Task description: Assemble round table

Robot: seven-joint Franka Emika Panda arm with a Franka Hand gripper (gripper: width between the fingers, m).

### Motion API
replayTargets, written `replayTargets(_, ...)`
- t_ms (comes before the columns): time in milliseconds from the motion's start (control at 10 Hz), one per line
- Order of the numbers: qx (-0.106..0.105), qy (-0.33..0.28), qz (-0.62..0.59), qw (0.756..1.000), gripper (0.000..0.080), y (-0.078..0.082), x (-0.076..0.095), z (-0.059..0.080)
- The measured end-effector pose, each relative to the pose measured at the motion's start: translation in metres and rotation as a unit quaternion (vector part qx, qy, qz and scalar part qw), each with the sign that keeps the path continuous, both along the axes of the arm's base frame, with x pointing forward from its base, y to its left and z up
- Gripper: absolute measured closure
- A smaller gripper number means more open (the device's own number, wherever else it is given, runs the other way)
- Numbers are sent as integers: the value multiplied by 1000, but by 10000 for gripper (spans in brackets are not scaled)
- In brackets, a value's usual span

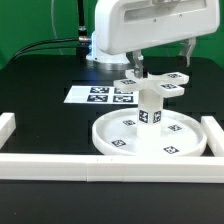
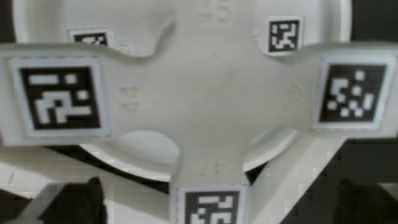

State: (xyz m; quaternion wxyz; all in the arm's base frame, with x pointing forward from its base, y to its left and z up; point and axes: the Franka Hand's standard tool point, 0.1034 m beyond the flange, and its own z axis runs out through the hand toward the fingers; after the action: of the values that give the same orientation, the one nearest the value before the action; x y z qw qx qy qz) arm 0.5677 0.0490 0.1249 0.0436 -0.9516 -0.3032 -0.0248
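Observation:
The large round rimmed disc (image 1: 120, 143) lies flat on the black table. The short thick post (image 1: 151, 108) stands upright at its middle. The small cross-shaped piece (image 1: 160, 86) sits level on top of the post. My gripper (image 1: 136, 68) hangs straight above, its fingers reaching down at one arm of the cross. In the wrist view the cross-shaped piece (image 2: 196, 100) fills the picture, with the disc (image 2: 231, 25) behind it. One tagged arm lies between my gripper's (image 2: 214, 205) dark fingers (image 2: 71, 200), which stand wide apart on either side of it, so the gripper is open.
Long white border rails run along the front (image 1: 100, 166), the exterior view's left (image 1: 8, 126) and its right (image 1: 212, 135). The marker board (image 1: 98, 95) lies flat behind the disc. The arm's white base stands at the back.

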Motion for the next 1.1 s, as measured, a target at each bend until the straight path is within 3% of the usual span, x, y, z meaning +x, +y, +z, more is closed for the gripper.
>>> replayTargets(300,-13,-10,167,986,151,2,-5,-4)
replayTargets(1000,-25,-17,352,936,151,-7,-12,-10)
replayTargets(1100,-24,-15,344,938,151,-6,-14,-12)
